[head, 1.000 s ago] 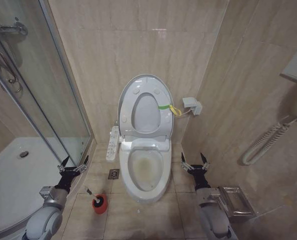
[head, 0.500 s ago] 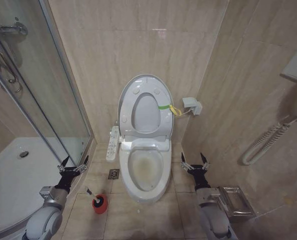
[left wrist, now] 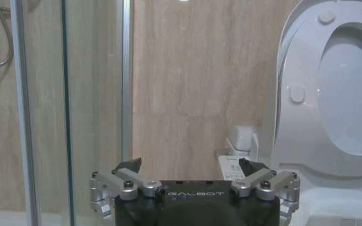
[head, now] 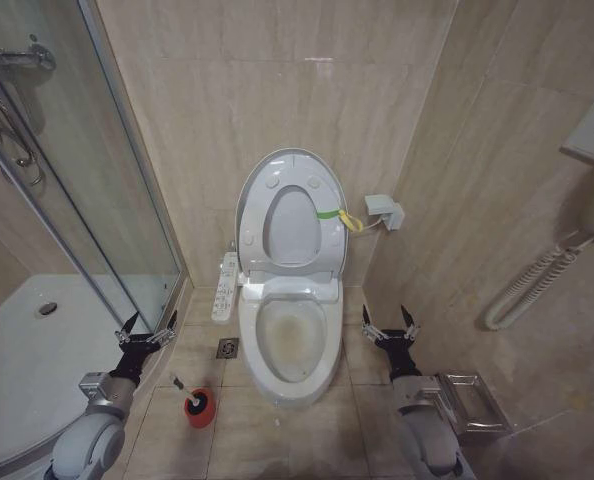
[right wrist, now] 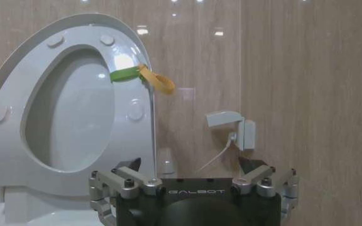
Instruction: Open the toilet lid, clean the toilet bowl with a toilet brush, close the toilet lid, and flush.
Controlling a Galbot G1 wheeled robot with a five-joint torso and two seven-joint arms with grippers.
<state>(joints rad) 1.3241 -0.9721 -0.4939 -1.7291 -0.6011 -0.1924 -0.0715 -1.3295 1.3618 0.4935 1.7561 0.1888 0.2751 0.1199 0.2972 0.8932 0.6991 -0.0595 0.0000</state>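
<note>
The toilet lid is standing raised; the toilet brush is waiting in its holder, both grippers hanging spread, empty; scrubbing, closing, flushing remaining.

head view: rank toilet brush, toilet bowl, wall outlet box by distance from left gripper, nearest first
From the left gripper, open, by the shower glass:
1. toilet brush, on the floor just beside it.
2. toilet bowl, centre, lid up.
3. wall outlet box, beyond the bowl, on the far wall.
</note>
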